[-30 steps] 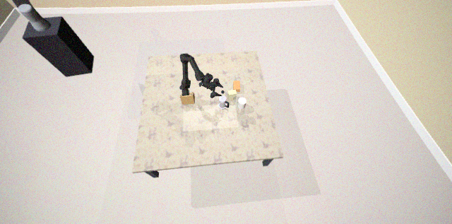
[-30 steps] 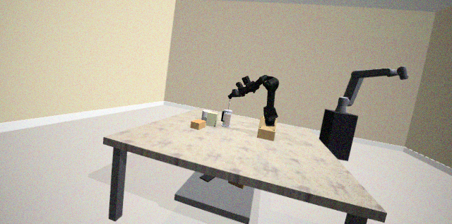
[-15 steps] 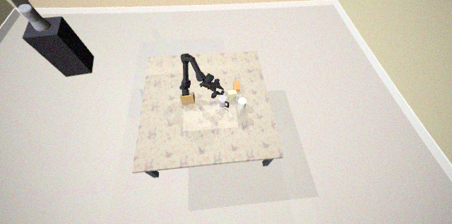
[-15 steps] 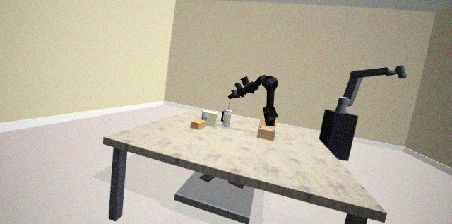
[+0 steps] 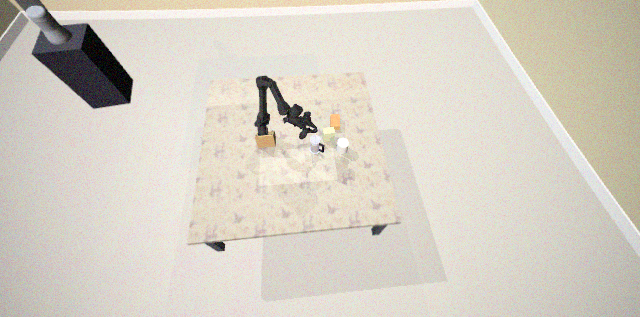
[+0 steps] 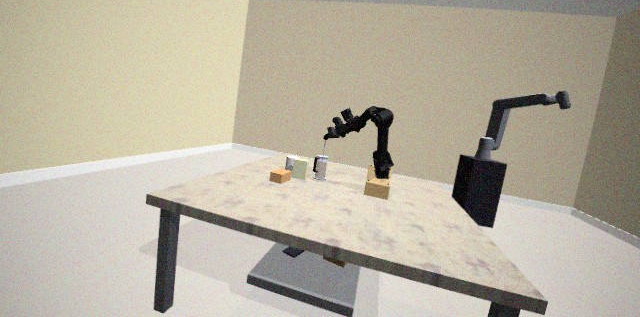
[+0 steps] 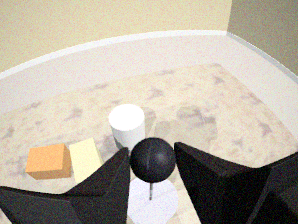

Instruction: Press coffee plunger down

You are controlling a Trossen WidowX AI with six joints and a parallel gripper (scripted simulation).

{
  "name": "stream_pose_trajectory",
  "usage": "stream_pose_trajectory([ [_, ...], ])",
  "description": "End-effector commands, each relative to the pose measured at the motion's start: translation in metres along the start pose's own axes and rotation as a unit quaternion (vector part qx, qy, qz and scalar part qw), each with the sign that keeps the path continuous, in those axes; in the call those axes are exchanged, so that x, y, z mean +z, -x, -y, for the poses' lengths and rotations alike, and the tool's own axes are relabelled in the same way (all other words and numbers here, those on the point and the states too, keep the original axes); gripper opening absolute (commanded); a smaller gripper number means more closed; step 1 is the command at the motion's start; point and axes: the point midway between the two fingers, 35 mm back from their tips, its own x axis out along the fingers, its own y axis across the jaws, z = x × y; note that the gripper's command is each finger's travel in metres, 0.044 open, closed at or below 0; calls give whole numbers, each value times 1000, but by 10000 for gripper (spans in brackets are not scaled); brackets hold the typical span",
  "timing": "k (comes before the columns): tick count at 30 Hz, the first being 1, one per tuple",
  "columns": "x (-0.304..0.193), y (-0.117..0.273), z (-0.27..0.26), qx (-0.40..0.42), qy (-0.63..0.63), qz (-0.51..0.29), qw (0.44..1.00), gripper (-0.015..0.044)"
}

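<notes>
Up close from the wrist, we see our gripper (image 7: 152, 163) squeezing the black plunger knob (image 7: 152, 159), with the press lid (image 7: 153, 204) right below. From the side, we see the coffee press (image 6: 320, 167) standing straight on the table (image 6: 425, 242).

White cup (image 7: 127, 123), pale block (image 7: 85, 157) and orange block (image 7: 48, 161) crowded just behind the press (image 7: 153, 204)
</notes>
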Motion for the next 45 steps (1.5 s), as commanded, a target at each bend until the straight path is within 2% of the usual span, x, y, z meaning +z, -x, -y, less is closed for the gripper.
stream_pose_trajectory([
  [1, -2, -2, 0, -1, -1, 0, 1000, 121],
  [45, -59, -49, 3, -1, -2, 0, 1000, 121],
])
